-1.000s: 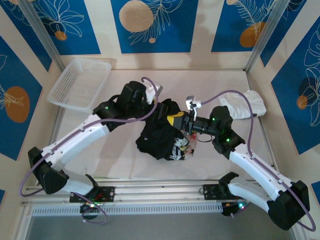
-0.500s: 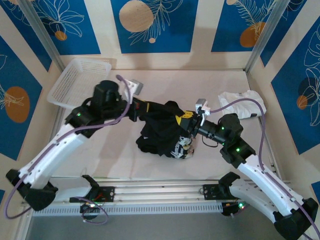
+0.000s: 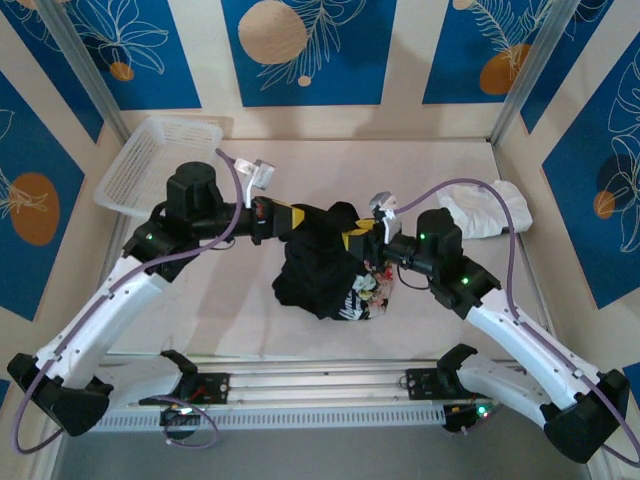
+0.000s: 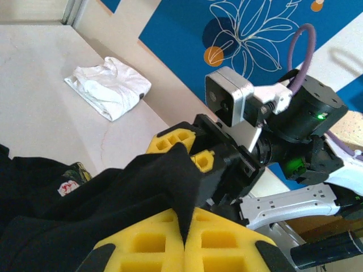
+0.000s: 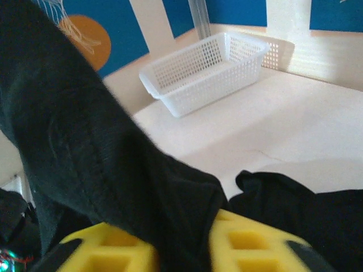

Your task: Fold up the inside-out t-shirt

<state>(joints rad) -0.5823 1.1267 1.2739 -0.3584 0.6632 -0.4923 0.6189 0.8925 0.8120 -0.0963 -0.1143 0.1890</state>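
The inside-out t-shirt (image 3: pixel 318 272) sits bunched in a dark heap in the middle of the bench (image 3: pixel 420 165), and we see a patch of its pink-and-white print at the near right edge. Its top edge is drawn up between the two arms. On the left, the left end effector (image 3: pixel 284 216) is clamped tight on the black cloth. The left wrist view shows a fold pinched between the yellow pads (image 4: pixel 150 241), jaws fully together. Facing it, just beside, comes the right end effector (image 3: pixel 356 238). Cloth runs between its yellow fingers (image 5: pixel 249 243) too, but we cannot tell whether they clamp it or stand loose around it. Out to the far left corner, a white basket (image 3: pixel 160 165) sits well apart. At the right edge lies a small white folded garment (image 3: pixel 488 210).
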